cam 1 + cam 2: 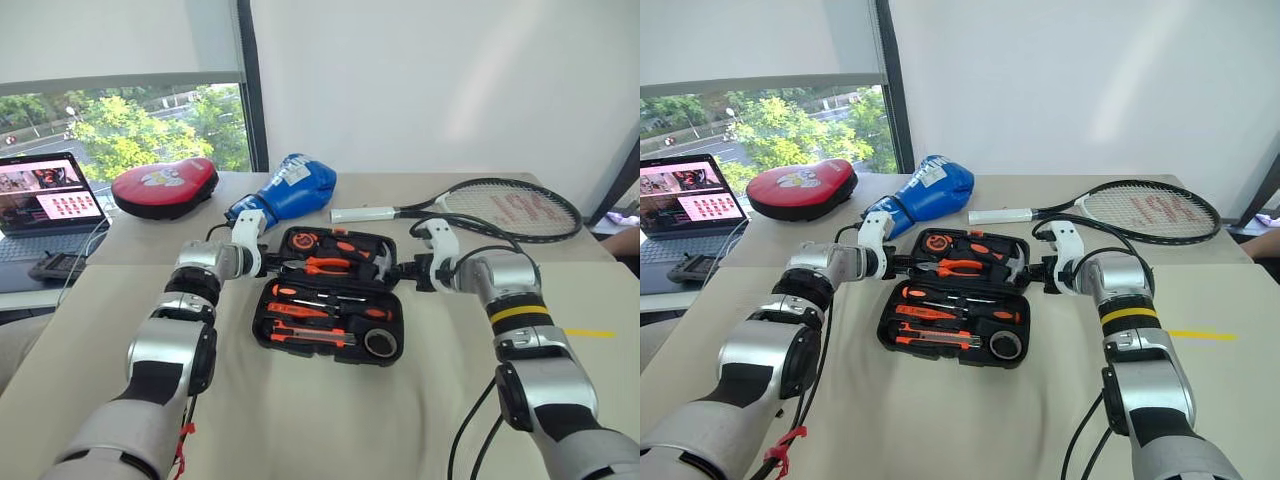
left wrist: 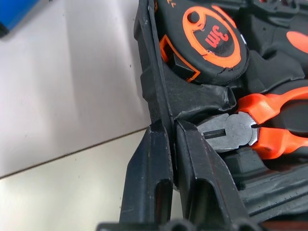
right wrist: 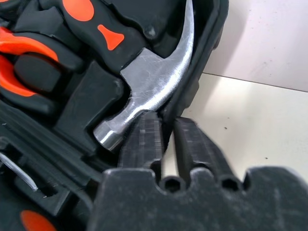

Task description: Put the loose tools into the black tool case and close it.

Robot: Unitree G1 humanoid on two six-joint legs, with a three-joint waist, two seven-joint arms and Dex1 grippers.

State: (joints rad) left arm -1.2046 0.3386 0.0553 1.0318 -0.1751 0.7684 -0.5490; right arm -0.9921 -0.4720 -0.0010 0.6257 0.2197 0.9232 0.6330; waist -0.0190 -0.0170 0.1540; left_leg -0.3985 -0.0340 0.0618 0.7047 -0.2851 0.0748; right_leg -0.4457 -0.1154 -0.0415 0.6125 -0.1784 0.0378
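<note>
Both grippers, left gripper (image 2: pixel 173 159) and right gripper (image 3: pixel 166 144), are pinched onto the black tool case (image 1: pixel 330 340) lid edges; lift evenly, fold it over.

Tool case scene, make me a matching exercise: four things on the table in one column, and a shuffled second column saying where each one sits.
Things:
1. tennis racket
2. red padded mitt
3. laptop
4. hammer

Places:
A. far left edge of the table, screen lit
B. inside the far half of the black tool case, by the right gripper
C. behind the case, toward the right
D. by the window, left of the blue boxing glove

Pairs: 1-C, 2-D, 3-A, 4-B
</note>
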